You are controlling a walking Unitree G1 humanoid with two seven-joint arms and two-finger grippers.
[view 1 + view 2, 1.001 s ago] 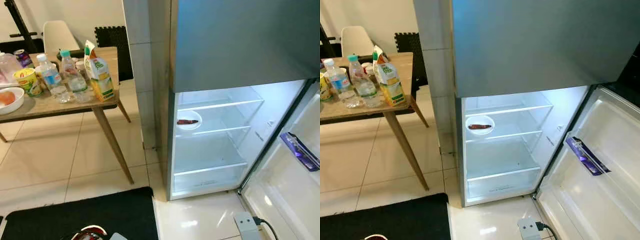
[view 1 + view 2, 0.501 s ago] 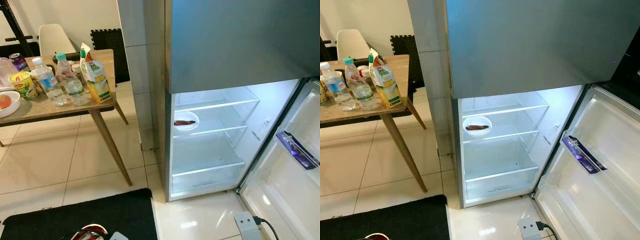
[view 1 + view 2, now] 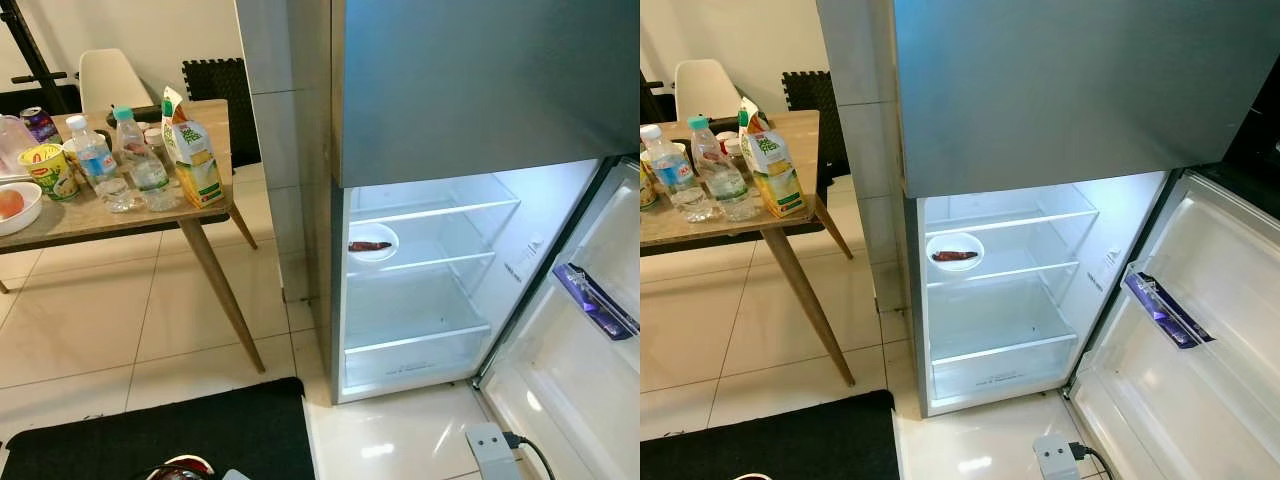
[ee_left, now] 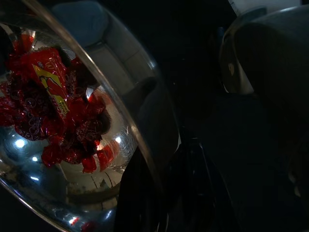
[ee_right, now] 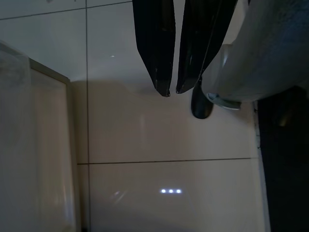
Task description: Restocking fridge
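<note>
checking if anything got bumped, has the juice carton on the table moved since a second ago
No. The juice carton stands at the same corner of the wooden table, beside the same water bottles. The whole view shifted, so the camera moved.

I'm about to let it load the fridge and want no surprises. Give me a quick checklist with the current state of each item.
1. Fridge door open: ok.
2. Free room on the shelves: ok; a white dish sits on the middle shelf.
3. Steel bowl of red-wrapped sweets gripped firmly by the left gripper: cannot tell.
4. Right gripper free: ok, fingers together, holding nothing, above the floor tiles.
5. Path clear: ok; nothing lies on the tiles before the fridge.
</note>
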